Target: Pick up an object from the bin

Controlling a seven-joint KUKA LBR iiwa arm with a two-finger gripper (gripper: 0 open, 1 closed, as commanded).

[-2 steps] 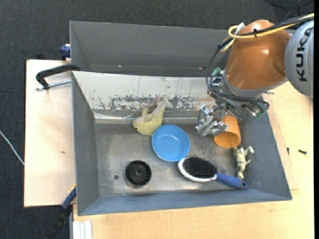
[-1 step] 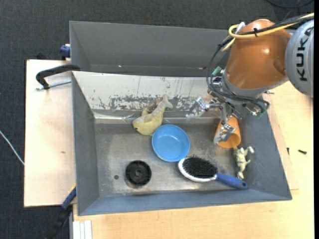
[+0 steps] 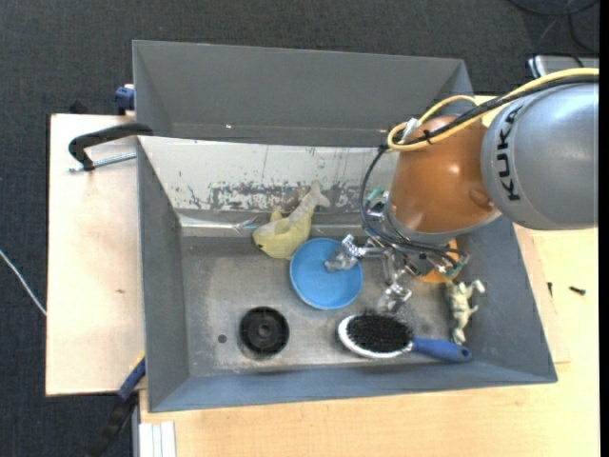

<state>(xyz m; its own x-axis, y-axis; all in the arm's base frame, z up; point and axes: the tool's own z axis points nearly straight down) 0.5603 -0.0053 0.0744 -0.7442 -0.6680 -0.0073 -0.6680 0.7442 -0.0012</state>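
The gripper (image 3: 373,274) hung with fingers spread and empty, between the blue dish (image 3: 319,284) and the black hairbrush (image 3: 376,334), over the scuffed grey bin (image 3: 209,284) on a light wooden table.

The grey bin (image 3: 205,288) below me carries a few loose things on its floor: a blue bowl (image 3: 324,276) near the middle, a limp yellowish lump (image 3: 284,234) just behind it against the back wall, and a black round cap (image 3: 264,330) well apart from both, toward the front on the view's left. Along the front lies a brush (image 3: 379,335) with black bristles and a blue handle. Beside it, near the right wall, lies a pale green figure (image 3: 462,308).
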